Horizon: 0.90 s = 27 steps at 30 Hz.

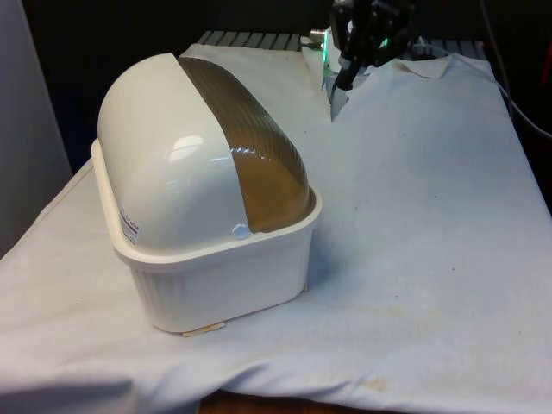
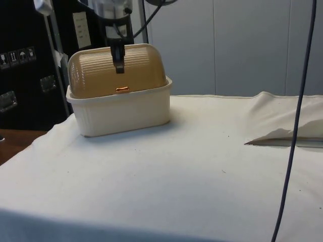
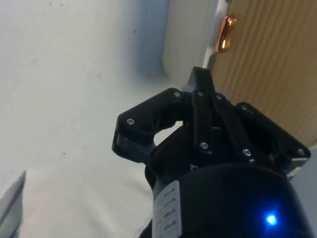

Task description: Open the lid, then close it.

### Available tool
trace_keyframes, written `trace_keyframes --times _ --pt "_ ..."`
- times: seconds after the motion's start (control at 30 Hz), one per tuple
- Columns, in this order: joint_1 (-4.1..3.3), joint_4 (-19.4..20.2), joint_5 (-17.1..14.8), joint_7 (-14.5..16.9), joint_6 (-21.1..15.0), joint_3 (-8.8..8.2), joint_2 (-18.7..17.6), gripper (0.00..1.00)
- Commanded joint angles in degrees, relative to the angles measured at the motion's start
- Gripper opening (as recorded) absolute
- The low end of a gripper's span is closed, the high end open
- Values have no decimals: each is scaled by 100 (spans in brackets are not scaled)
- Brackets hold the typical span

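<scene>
A cream bread box (image 1: 216, 259) sits on the white cloth (image 1: 414, 259) toward the front view's left, turning its pale rounded end and back to that camera. Its ribbed amber roll-top lid (image 2: 118, 70) is down, the lower edge meeting the rim of the base, so the opening step has not begun. A small copper-coloured handle (image 2: 122, 89) sits at the lid's bottom edge, on the face seen from the side.

Beyond the box, at the far end of the table, the black gripper (image 2: 118, 63) hangs in front of the lid's ribbed face, above the handle and apparently not touching it. In the wrist view its fingers (image 3: 200, 91) are pressed together into a single narrow tip, holding nothing, with the handle (image 3: 227, 33) a little way ahead.

The risks from here lie mostly in the contact. The handle is small and shallow, and a joined fingertip pushed under it could slip off the smooth curved plastic and skate over the ribs. A push that runs straight into the lid, not along its arc, would probably shove the light box across the loose cloth or tip it on its base instead of rolling the lid back. The cloth, already rucked at the far edge (image 1: 431, 69), could bunch further.
</scene>
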<state>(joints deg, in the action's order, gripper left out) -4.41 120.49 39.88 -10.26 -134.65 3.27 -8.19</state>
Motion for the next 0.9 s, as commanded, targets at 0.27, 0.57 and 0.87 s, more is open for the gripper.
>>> trace_keyframes --times 0.27,0.57,0.87 --pt "-52 57 670 -625 40 6 -52 0" --pt "-57 52 1049 -1215 -11 103 -264 0" --pt "-46 -17 1369 -1702 -86 109 -584 0"
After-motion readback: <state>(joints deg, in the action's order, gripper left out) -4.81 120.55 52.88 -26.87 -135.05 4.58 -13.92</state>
